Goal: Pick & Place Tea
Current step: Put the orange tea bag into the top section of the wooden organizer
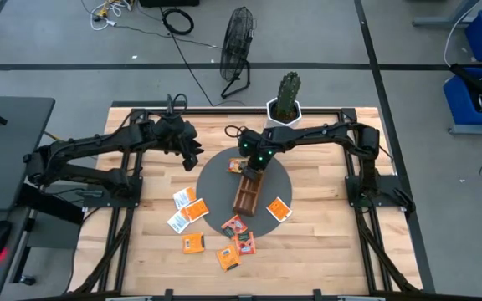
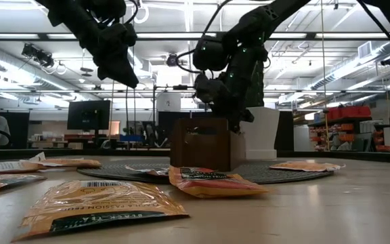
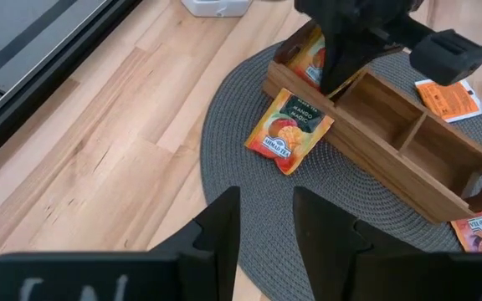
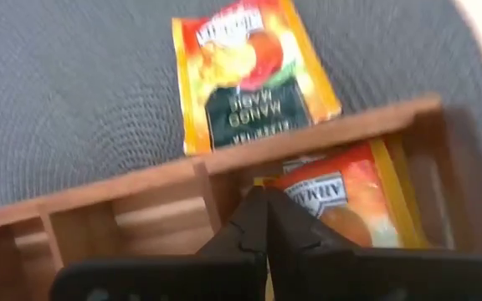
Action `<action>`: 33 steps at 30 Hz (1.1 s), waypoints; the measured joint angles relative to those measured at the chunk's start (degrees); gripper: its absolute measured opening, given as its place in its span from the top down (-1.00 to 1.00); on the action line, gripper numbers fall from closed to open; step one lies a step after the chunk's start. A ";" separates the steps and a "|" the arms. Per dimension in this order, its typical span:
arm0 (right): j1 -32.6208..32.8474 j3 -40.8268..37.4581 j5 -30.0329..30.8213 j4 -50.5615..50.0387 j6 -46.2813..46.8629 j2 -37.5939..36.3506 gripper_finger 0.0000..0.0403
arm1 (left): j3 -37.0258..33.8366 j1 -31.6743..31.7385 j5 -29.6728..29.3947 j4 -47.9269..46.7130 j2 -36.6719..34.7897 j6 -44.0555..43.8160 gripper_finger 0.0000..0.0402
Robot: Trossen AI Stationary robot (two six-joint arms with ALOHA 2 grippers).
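A long wooden tray (image 1: 248,191) lies on a round grey mat (image 1: 216,180). My right gripper (image 4: 263,201) is shut, its tips down in the tray's far end compartment, at an orange tea sachet (image 4: 341,201) that leans in there. Another sachet (image 3: 289,130) lies flat on the mat beside that end. Several more sachets (image 1: 189,205) lie on the table and the mat's near rim. My left gripper (image 3: 266,226) hovers open over the mat's left edge, high above it (image 2: 124,74), with nothing between its fingers. My right gripper is closed on the corner (image 4: 276,184) of the orange sachet, pinched at the fingertips. The fingers come steeply from above, pointing down into the end compartment. The sachet slants inside the compartment, its printed face up; what its lower edge rests on is hidden.
A potted cactus (image 1: 284,104) stands just beyond the mat at the table's far edge. Loose sachets lie on the wood near the front (image 1: 194,242) and on the mat right of the tray (image 1: 279,209). The tray's other compartments (image 3: 425,146) show bare wood.
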 joint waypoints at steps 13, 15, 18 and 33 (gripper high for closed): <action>-0.05 11.30 3.96 -6.43 -4.13 -0.32 1.00 | 0.00 -0.07 0.07 1.45 0.57 6.65 0.43; 0.51 11.53 3.86 -5.18 -3.95 -1.12 1.00 | 0.04 -0.07 1.24 2.99 1.71 8.29 0.43; 1.45 11.54 5.27 -4.43 -1.95 -2.96 1.00 | 0.09 -0.07 3.00 4.14 4.40 10.08 0.43; 4.08 11.54 20.17 -9.23 7.39 -14.31 0.95 | 0.00 -4.71 8.54 13.48 22.27 18.99 0.26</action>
